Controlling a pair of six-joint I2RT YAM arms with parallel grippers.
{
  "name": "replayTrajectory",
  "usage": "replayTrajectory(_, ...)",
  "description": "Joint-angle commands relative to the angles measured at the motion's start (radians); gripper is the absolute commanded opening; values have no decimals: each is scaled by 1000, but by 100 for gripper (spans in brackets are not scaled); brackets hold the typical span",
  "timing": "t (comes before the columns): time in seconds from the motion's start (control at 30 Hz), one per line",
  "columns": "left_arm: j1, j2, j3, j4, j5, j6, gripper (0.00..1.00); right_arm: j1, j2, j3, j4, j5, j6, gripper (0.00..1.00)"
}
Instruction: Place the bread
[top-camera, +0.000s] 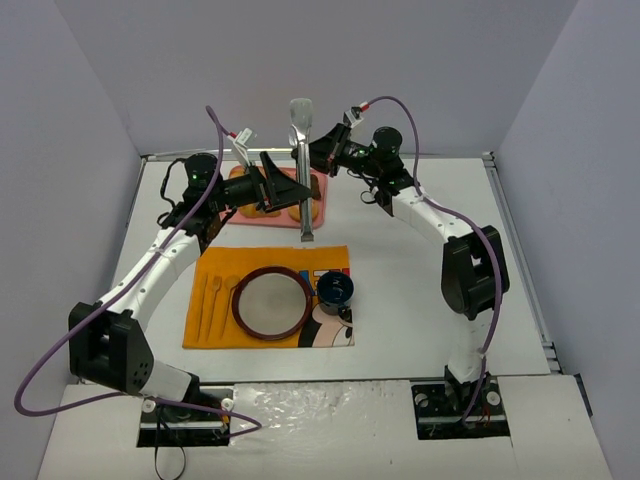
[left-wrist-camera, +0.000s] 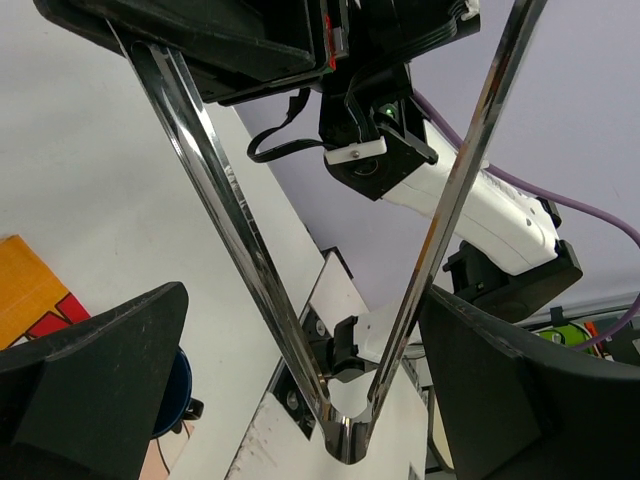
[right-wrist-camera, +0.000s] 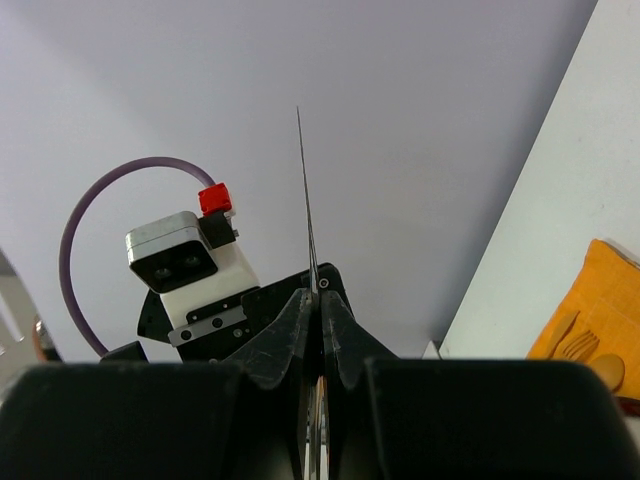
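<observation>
Top external: bread (top-camera: 271, 211) lies just beside spread left hand (top-camera: 297, 190); right hand (top-camera: 322, 156) pinches tongs (top-camera: 304, 205).

From above, my left hand (top-camera: 285, 188) and the tongs (top-camera: 304, 180) cover part of the pink tray (top-camera: 316, 213), but bread can still be seen on it, and my left wrist view cuts off the tongs' arms at its top edge.

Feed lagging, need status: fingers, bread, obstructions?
Right fingers shut on tongs. Left fingers open, facing the tongs. Bread discernible; left arm covers part of pink tray.
</observation>
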Motion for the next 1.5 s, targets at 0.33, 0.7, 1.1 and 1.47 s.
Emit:
replayTrajectory(0.33, -12, -41, 21, 201, -60, -55, 97, 15, -16, 27, 250, 86, 87, 0)
replayTrajectory(0.7, -17, -61, -2, 263, -81, -88, 97, 45, 30, 29, 333, 127, 131, 0)
replayTrajectory(1.1, -16, -97, -3, 279, -99, -106, 94, 50, 32, 70, 291, 130, 106, 0)
replayTrajectory(1.47, -17, -118, -3, 252, -98, -97, 85, 41, 72, 169, 232, 122, 92, 0)
